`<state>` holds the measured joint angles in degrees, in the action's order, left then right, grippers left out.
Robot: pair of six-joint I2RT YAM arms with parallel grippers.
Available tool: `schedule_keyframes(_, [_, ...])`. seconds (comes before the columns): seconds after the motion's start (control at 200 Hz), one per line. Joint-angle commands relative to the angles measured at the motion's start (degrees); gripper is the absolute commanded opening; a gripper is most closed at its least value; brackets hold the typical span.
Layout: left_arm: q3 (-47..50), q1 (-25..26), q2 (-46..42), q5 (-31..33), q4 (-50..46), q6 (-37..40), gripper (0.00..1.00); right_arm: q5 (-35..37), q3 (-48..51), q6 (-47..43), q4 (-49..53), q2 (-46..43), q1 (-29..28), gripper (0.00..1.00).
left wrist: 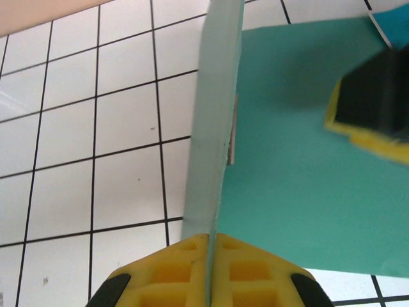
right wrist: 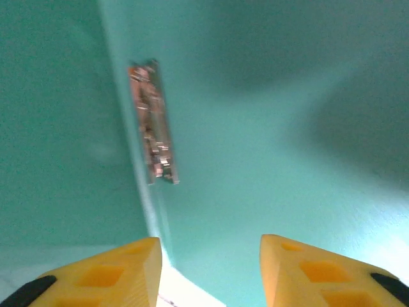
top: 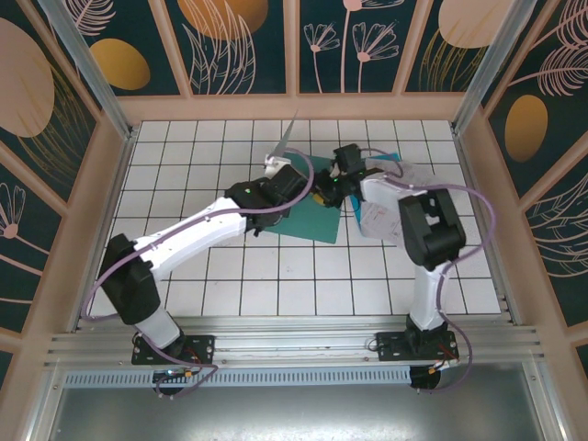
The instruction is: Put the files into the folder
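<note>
The teal-green folder [top: 308,220] lies open on the tiled table. Its front cover [left wrist: 214,121] stands nearly upright, and my left gripper [left wrist: 209,246] is shut on the cover's edge. Over the folder's inner leaf [right wrist: 268,128] my right gripper [right wrist: 211,256] hangs open, holding nothing, near a metal clip [right wrist: 152,121] by the spine. From above, the left gripper [top: 276,168] is at the folder's far left corner and the right gripper [top: 322,195] is just to its right. The files [top: 381,216], white printed sheets with a cyan sheet [top: 384,166], lie right of the folder, partly under the right arm.
Wooden walls [top: 110,211] enclose the white tiled table [top: 230,276] on three sides. Both arms cross the middle of the table and meet over the folder. The right gripper's yellow and black finger [left wrist: 374,109] appears in the left wrist view, close to the raised cover.
</note>
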<state>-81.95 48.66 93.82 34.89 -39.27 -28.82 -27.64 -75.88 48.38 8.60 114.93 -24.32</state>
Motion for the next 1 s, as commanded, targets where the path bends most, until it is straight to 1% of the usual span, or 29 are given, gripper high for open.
schedule_keyframes(0.0, [2.00, -3.13, -3.54, -1.28, -1.31, -4.56, 0.00, 3.86, -3.71, -0.70, 4.71, 4.08, -0.67, 0.42])
schedule_keyframes(0.1, [3.39, -5.88, -5.95, -1.57, -2.62, -6.86, 0.00, 4.22, -3.98, -1.80, 7.31, 6.46, -0.74, 0.40])
schedule_keyframes(0.205, [5.14, -8.56, -8.39, -1.41, -3.83, -9.15, 0.00, 4.44, -1.73, -2.37, 7.49, 6.48, -0.87, 0.38])
schedule_keyframes(0.275, [6.50, -11.27, -9.63, -1.48, -5.13, -11.04, 0.00, 4.02, -0.09, -2.52, 7.18, 6.18, -0.92, 0.38])
schedule_keyframes(0.37, [9.07, -17.32, -11.18, -2.14, -6.75, -13.68, 0.00, 3.48, 1.48, -3.07, 6.95, 5.77, -0.99, 0.38])
schedule_keyframes(0.425, [10.18, -22.27, -11.65, -3.84, -7.94, -15.38, 0.00, 2.84, 2.00, -3.78, 7.00, 5.62, -1.04, 0.38])
schedule_keyframes(0.445, [10.58, -24.25, -11.77, -4.76, -8.41, -16.01, 0.02, 2.69, 2.06, -4.11, 6.96, 5.53, -1.08, 0.38])
schedule_keyframes(0.475, [11.08, -27.27, -11.88, -6.29, -9.14, -17.20, 0.10, 2.51, 2.05, -4.65, 7.28, 5.50, -1.09, 0.38])
schedule_keyframes(0.505, [11.61, -30.32, -12.06, -7.82, -9.64, -18.38, 0.21, 2.42, 2.05, -5.19, 7.64, 5.53, -1.17, 0.38])
schedule_keyframes(0.535, [12.32, -32.89, -12.43, -9.53, -9.78, -19.67, 0.36, 2.36, 2.09, -5.73, 7.93, 5.51, -1.27, 0.38])
schedule_keyframes(0.615, [14.45, -39.15, -14.29, -14.21, -8.72, -22.90, 0.57, 2.26, 2.15, -6.82, 8.38, 5.27, -1.35, 0.38])
schedule_keyframes(0.656, [14.89, -41.08, -15.22, -15.51, -8.21, -24.25, 0.65, 2.16, 2.19, -7.17, 8.41, 4.98, -1.35, 0.38])
schedule_keyframes(0.691, [14.45, -42.02, -15.78, -15.63, -8.34, -25.32, 0.69, 2.24, 2.16, -7.50, 8.53, 4.73, -1.37, 0.38])
schedule_keyframes(0.741, [12.70, -42.18, -16.01, -15.11, -8.78, -25.87, 0.71, 2.24, 1.89, -8.10, 8.71, 4.39, -1.35, 0.38])
schedule_keyframes(0.826, [8.87, -42.21, -15.19, -15.45, -9.54, -25.42, 0.72, 1.74, 1.03, -9.13, 8.75, 3.85, -1.35, 0.38])
schedule_keyframes(0.906, [5.18, -42.16, -13.27, -18.37, -9.60, -23.56, 0.69, 1.05, -0.53, -10.30, 9.04, 3.09, -1.42, 0.40])
schedule_keyframes(0.996, [2.68, -42.03, -11.33, -23.44, -8.43, -21.75, 0.65, 1.52, -2.91, -11.96, 9.64, 0.94, -1.36, 0.46])
